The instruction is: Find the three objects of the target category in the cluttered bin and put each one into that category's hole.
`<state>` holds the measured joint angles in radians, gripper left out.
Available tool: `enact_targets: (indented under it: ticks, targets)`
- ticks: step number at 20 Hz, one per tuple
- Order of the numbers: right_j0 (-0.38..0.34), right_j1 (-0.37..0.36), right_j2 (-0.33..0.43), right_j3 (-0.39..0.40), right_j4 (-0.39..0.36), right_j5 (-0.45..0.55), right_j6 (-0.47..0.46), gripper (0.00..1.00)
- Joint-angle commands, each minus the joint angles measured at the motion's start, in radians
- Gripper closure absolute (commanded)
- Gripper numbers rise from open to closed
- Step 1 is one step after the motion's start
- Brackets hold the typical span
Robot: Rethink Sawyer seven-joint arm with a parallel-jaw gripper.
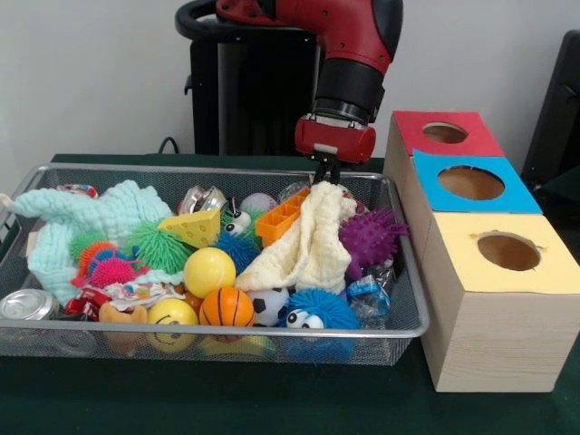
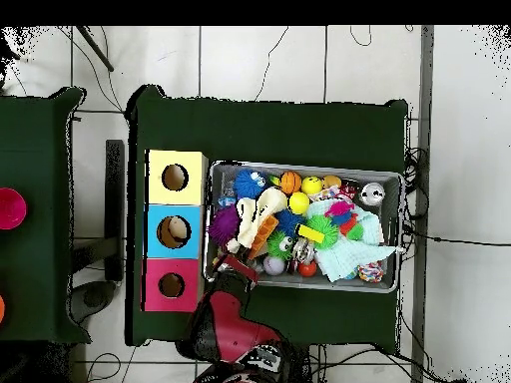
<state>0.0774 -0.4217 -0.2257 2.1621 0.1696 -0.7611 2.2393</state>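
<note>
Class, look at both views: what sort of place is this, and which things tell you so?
Probably a robotics lab set up for a sorting test. A red robot arm reaches over a wire bin crammed with toys, three wooden boxes with holes in coloured tops stand beside it, and cables trail across the tiled floor.

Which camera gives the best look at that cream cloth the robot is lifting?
The front view: the cream cloth hangs in full from the end effector, draped over the toys. The overhead view shows only a small pale strip among the clutter.

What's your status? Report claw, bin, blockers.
Claw shut on cream cloth, lifting its top corner. Bin packed with toys. Purple spiky ball beside the cloth.
</note>
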Motion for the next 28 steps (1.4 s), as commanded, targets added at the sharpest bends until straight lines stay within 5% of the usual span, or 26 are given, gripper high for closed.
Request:
enact_targets:
  ticks: [1, 6, 13, 18, 28]
  targets:
    - [-0.037, -0.040, 0.100, -0.053, -0.014, 0.101, 0.166, 1.00]
    - [0.003, -0.124, 0.052, -0.022, 0.026, 0.151, 0.129, 1.00]
    - [0.125, -0.250, -0.120, -0.020, 0.119, 0.250, 0.008, 1.00]
    - [0.210, -0.268, -0.244, -0.067, 0.138, 0.313, -0.048, 1.00]
    - [0.237, -0.262, -0.306, -0.109, 0.087, 0.355, -0.015, 1.00]
